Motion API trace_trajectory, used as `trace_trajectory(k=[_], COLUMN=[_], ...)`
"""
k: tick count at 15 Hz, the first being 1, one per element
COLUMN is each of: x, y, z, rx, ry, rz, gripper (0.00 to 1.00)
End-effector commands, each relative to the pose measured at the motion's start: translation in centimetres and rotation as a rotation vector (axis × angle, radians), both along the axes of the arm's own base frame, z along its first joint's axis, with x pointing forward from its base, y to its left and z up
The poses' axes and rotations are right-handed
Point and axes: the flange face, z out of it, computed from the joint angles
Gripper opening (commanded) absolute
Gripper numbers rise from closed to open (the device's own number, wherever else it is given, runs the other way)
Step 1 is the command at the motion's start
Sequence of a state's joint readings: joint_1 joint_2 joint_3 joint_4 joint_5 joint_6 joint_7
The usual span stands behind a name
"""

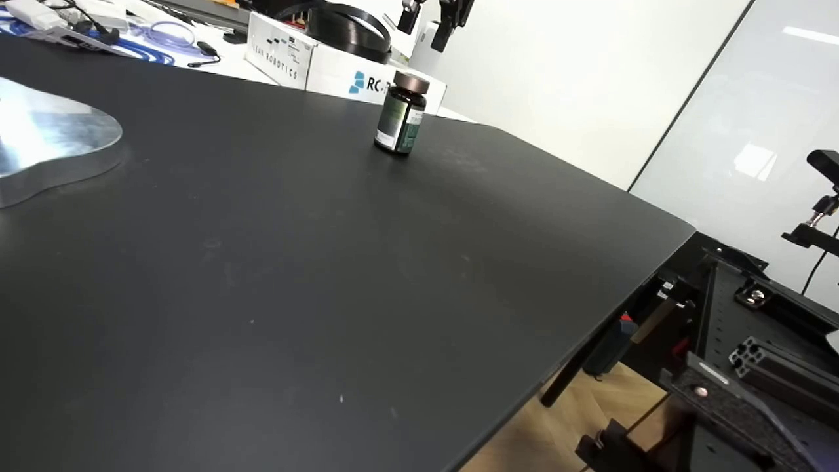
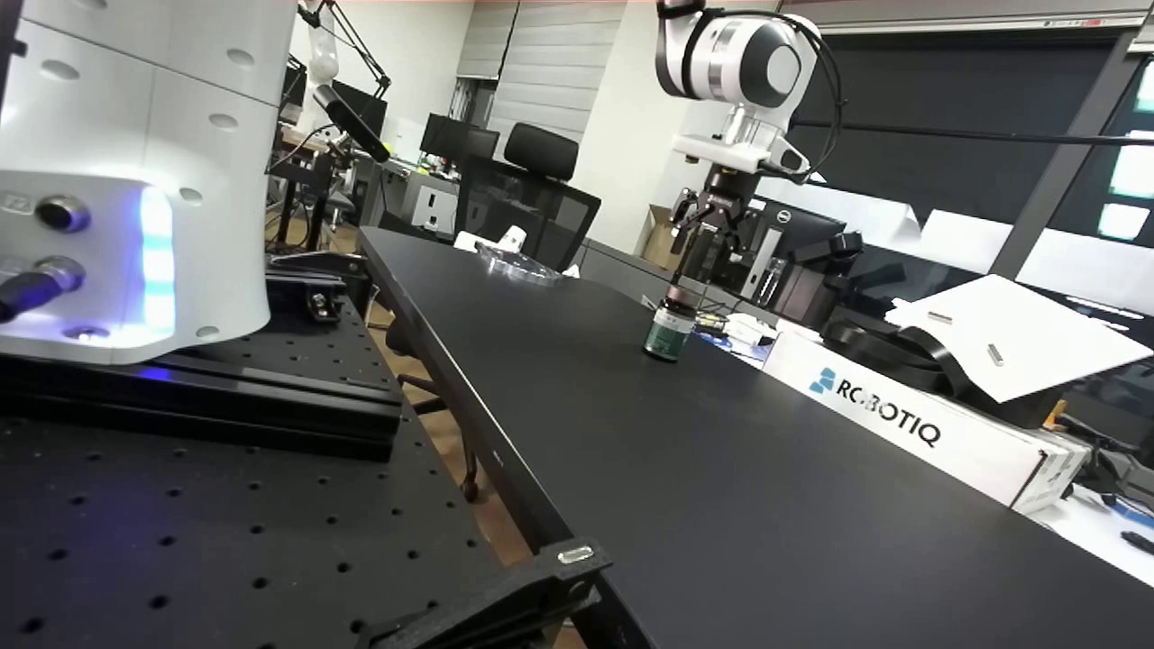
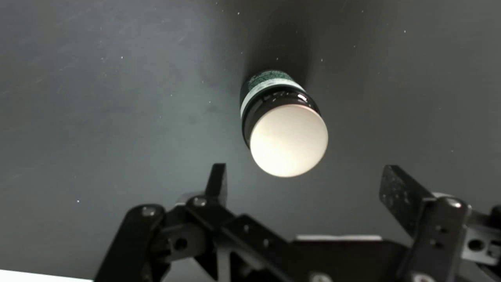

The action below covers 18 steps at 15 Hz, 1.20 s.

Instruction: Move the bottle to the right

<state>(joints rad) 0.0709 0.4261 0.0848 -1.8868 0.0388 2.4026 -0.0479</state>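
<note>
The bottle (image 1: 401, 117) stands upright on the black table (image 1: 295, 262), dark with a green and white label and a brownish cap. It also shows in an exterior view (image 2: 670, 332). In the wrist view its cap (image 3: 289, 141) looks pale and bright and lies ahead of the fingertips, nearer the left finger. My gripper (image 3: 305, 170) is open and empty, with its two fingers wide apart. In the exterior views the gripper (image 1: 425, 34) is above the bottle, and its fingers (image 2: 696, 266) point down. In the wrist view the bottle's base is partly hidden by its cap.
A white Robotiq box (image 2: 911, 415) with black items on it stands beyond the table's back edge. A clear shaped plate (image 1: 59, 137) lies on the table, also seen in an exterior view (image 2: 518, 263). Cables (image 1: 164, 46) lie behind the table. The robot base (image 2: 135, 180) stands beside the table.
</note>
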Motion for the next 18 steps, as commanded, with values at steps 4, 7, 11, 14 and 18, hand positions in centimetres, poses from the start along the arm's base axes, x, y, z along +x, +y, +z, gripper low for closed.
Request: trace_trajectory(k=[4,7,11,14,18], x=[0.2,0.0,-0.2,-0.4,-1.2], y=[-0.1,0.0,0.0,-0.7,-2.7], z=[-3.1,-4.5,-4.8,-2.9,0.5], rx=[-0.010,-0.014,-0.038,-0.039,-0.058], ry=[0.068,0.077,0.042,0.004,0.007], rz=[0.005,0.007,0.021,0.024,-0.006], gripper=[1.00,1.00,0.67,0.45,0.36])
